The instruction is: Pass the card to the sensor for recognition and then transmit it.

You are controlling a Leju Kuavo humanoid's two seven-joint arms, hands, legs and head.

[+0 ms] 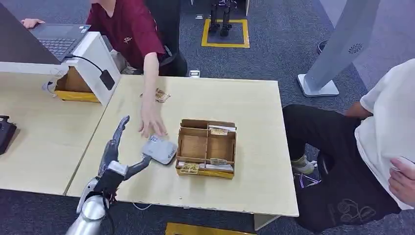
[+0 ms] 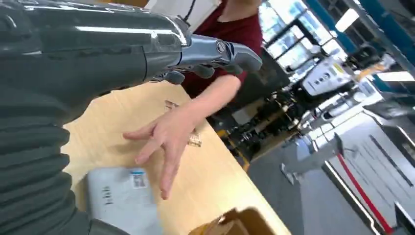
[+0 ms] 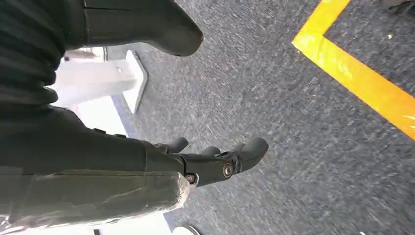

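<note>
A pale grey sensor (image 1: 159, 150) lies on the wooden table (image 1: 254, 171), just left of a cardboard box (image 1: 206, 147) with cards (image 1: 219, 130) standing in its slots. My left hand (image 1: 113, 152) hovers open at the table's front left, fingers stretched out, thumb close to the sensor and nothing in it. A person's hand (image 1: 150, 125) reaches across and rests at the sensor's far edge. The left wrist view has the sensor (image 2: 122, 196) beneath my left hand (image 2: 195, 54) and the person's hand (image 2: 169, 134) spread on the table. My right hand (image 3: 215, 161) hangs over grey carpet, holding nothing.
A small patterned item (image 1: 160, 94) lies at the table's far edge. A second table on the left carries a laptop (image 1: 58, 39), a white stand (image 1: 95, 58) and a yellow box (image 1: 73, 90). Another person in black trousers (image 1: 333, 161) sits at the right.
</note>
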